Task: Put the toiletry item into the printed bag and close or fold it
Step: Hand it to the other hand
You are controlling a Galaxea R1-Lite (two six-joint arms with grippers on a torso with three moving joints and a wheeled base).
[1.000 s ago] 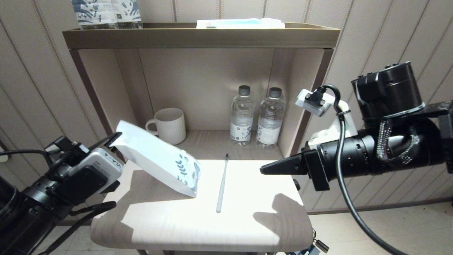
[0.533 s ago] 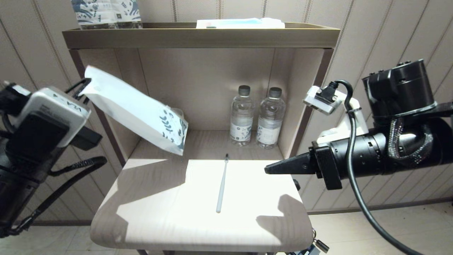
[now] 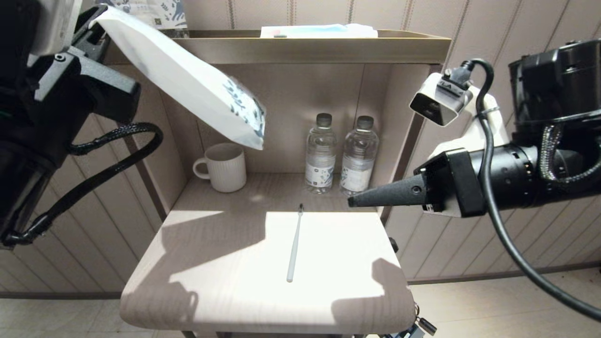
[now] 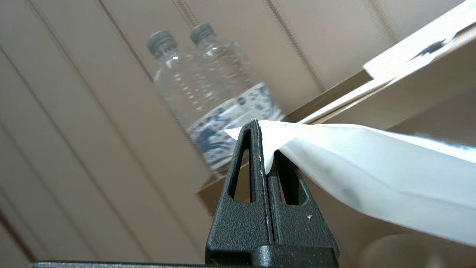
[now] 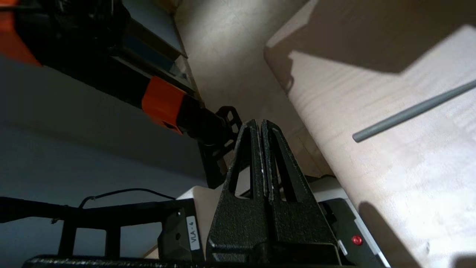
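Since the earlier frame, your left gripper [image 3: 96, 21] has carried the printed bag [image 3: 188, 77] from just above the table's left side up to the far upper left, level with the shelf top; the toothbrush [image 3: 294, 244] has not shifted. It lies on the table [image 3: 211, 291] near the centre, bristle head toward the far edge, handle end toward you, untouched.

The bag hangs clear of every surface, pinched at one corner between fully closed jaws, its printed end drooping down to the right above the mug [image 3: 225, 166]. Whether its mouth is open cannot be told; nothing is seen inside it.

Your right gripper [image 3: 357, 202] is closed on nothing and hovers at the table's far right edge, beside the toothbrush and apart from it.

Recommendation: spread the right jaws before descending, take the handle near its middle, and keep the bag steady with its opening turned toward the right arm.

Two water bottles [image 3: 340, 155] stand capped on the lower shelf. The mug's contents are not visible.
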